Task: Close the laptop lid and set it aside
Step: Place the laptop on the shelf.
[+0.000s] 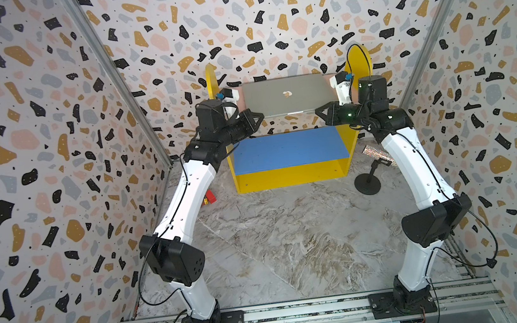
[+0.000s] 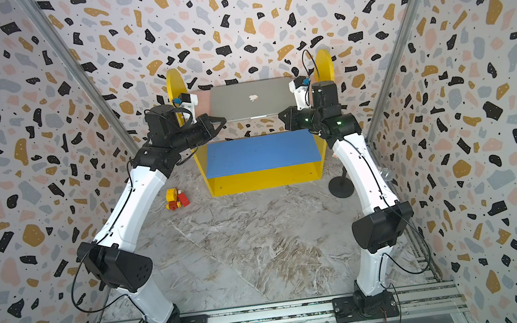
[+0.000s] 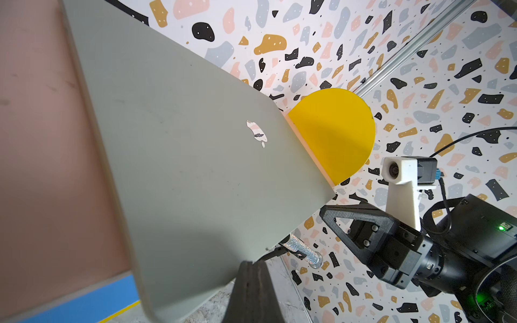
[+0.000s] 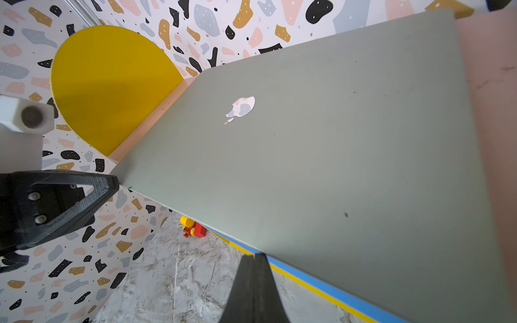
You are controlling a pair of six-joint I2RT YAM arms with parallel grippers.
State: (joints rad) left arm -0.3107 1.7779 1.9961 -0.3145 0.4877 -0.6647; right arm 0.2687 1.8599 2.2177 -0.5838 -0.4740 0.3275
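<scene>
The laptop lies on the pink top board of the shelf in both top views. Its silver-grey laptop lid faces up with the apple logo showing and looks folded down flat; the screen and keys are hidden. My left gripper is shut, its tip against the laptop's front left corner. My right gripper is shut too, its tip at the front right corner. Neither pair of fingers has anything between them.
The yellow shelf unit has a blue lower board and round yellow side panels. A red and yellow toy lies on the marble floor to the left. A black stand bearing a glittery cylinder is on the right. Patterned walls close in on three sides.
</scene>
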